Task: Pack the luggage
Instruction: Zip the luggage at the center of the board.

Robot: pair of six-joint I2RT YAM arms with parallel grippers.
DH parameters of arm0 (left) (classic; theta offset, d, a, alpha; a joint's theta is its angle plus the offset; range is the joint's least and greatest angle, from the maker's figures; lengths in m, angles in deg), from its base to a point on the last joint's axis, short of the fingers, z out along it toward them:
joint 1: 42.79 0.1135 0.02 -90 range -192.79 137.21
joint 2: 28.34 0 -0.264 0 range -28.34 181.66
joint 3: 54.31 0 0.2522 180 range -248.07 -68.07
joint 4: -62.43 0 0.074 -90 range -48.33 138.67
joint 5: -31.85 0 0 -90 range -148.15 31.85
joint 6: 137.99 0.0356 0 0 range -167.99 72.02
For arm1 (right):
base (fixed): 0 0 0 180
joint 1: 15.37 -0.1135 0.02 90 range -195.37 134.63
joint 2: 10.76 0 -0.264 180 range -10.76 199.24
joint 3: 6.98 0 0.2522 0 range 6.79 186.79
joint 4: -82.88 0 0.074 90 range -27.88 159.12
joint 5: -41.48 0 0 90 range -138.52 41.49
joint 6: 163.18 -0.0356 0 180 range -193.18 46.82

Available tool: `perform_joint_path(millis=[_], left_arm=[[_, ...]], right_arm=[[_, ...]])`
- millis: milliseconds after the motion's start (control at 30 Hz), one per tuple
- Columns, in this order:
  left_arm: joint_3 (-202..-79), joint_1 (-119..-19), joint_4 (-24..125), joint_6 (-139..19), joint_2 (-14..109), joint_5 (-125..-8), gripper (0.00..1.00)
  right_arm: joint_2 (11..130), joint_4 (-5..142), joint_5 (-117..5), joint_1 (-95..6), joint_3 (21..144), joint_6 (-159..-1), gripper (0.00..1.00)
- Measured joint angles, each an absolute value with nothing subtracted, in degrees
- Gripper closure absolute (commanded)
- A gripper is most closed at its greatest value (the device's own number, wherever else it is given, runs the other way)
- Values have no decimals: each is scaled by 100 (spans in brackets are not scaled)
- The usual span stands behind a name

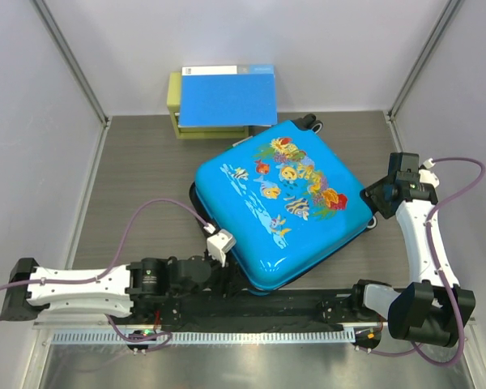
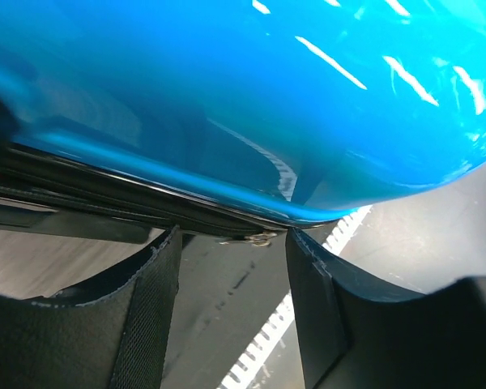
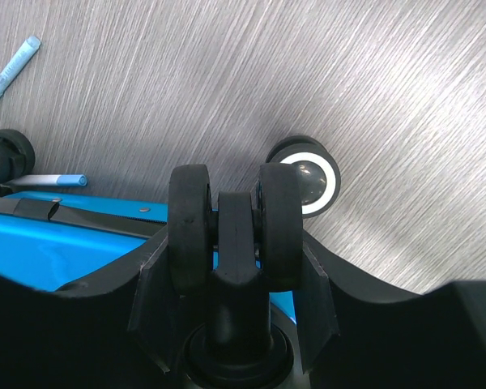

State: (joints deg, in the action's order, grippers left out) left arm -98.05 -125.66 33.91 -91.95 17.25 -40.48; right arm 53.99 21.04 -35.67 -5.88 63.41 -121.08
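Luggage (image 1: 287, 203) lies closed and flat in the middle of the worktop (image 1: 146, 170) in the top view, printed shell up and turned cornerwise. Its wheeled end points to the far right. The left tool (image 1: 225, 263) sits low at the near-left edge of the case, right against its side. The right tool (image 1: 378, 201) is at the right corner, down at a wheel. Behind the case, well apart from both tools, a blue folder (image 1: 227, 97) rests on a yellow-green box (image 1: 175, 105).

In the left wrist view the glossy blue shell (image 2: 227, 97) fills the upper picture, and the dark zip line (image 2: 105, 198) runs under it. The left tool's fingers (image 2: 158, 284) stand apart, their tips up at that zip line. A small metal zip pull (image 2: 255, 238) lies between them, nearer the right-hand tip. Whether either tip touches it is hard to say from this angle. Nothing is clamped.

In the right wrist view the right tool is clamped on a black twin wheel (image 3: 190, 219). One finger (image 3: 150, 284) presses each outer face, and the wheel's stem stands between them. A second wheel (image 3: 312, 182) with a white ring stands just behind on the worktop (image 3: 308, 65). The blue shell edge (image 3: 32, 251) shows to the left of the tool.
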Motion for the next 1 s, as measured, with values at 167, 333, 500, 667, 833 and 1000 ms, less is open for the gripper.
perform_joint_path(millis=[167, 333, 500, 667, 833, 1000], left_arm=[[-9805, -12553, 3321, -8998, 1683, -3993, 48], [-9862, -12558, 3316, -8885, 1932, -4043, 51], [-9905, -12761, 3253, -8795, 1989, -4006, 47], [-9901, -12848, 3257, -8795, 1996, -3984, 49], [-9901, -12881, 3260, -8775, 2136, -3919, 50], [-9901, -12907, 3286, -8793, 2295, -3757, 52]], right_arm=[[5412, 2157, -3626, -588, 6334, -12068, 99], [5414, 2176, -3644, -588, 6328, -12064, 99], [5412, 2220, -3653, -588, 6308, -12064, 99], [5410, 2249, -3666, -588, 6279, -12068, 99], [5386, 2270, -3666, -588, 6262, -12070, 99], [5373, 2288, -3666, -588, 6247, -12073, 99]])
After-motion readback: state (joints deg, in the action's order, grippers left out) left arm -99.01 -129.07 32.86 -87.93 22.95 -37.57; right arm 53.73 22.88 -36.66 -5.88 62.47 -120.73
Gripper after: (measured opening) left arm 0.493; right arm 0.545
